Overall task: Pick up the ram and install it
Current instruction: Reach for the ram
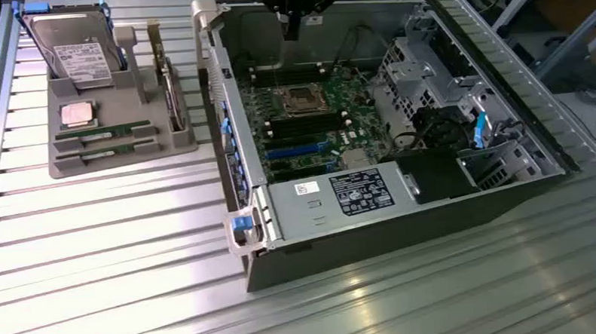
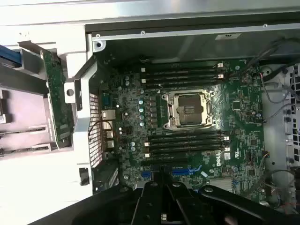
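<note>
Status: not started, as far as the views showed.

The ram [image 1: 103, 132] stood on its long edge in its groove on the grey parts tray [image 1: 126, 161], with a second ram stick [image 1: 100, 151] of the same kind just beside it. Nothing indicated which of the two was meant. Both sat just beside the square CPU chip [image 1: 78, 114], on the side away from the hard drive [image 1: 76, 52]. The tray stood on the slatted table [image 1: 110, 243], at the exterior view's left of the open computer case [image 1: 382, 246].

The gripper [image 1: 292, 28] hung over the far end of the case interior, well apart from the tray. In the wrist view the gripper [image 2: 161, 201] was closed, its fingers together with nothing between them, looking down on the motherboard [image 2: 140, 122].

Receiving end: the dark memory slots [image 2: 185, 140] on one side of the CPU socket [image 2: 190, 108], and the further bank of slots [image 2: 180, 75] on its other side, all appeared unoccupied. The socket itself was also bare.

Judgement: neither step was complete. The stick had not been picked up, no slot had been filled, and the gripper was not positioned at the tray. The whole of the pick-up and the whole of the installation remained outstanding.
</note>
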Controlling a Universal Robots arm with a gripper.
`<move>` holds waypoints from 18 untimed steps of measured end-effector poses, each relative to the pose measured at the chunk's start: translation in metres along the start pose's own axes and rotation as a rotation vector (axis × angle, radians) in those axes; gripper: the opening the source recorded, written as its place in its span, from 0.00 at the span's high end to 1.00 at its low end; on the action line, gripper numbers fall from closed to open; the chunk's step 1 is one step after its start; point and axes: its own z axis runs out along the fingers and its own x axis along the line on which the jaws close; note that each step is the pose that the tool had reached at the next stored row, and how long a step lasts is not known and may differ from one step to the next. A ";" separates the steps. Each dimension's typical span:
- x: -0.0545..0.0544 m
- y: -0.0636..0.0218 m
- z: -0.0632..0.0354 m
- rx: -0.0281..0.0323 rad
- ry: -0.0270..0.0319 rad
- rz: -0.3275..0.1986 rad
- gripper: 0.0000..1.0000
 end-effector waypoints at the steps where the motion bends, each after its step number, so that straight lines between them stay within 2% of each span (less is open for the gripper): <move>1: 0.014 -0.0011 -0.0004 0.0000 0.0000 0.000 0.89; 4: 0.027 -0.0020 -0.0008 0.0000 0.0000 0.000 0.89; 18: 0.071 -0.0054 -0.0020 0.0000 0.0000 0.000 0.89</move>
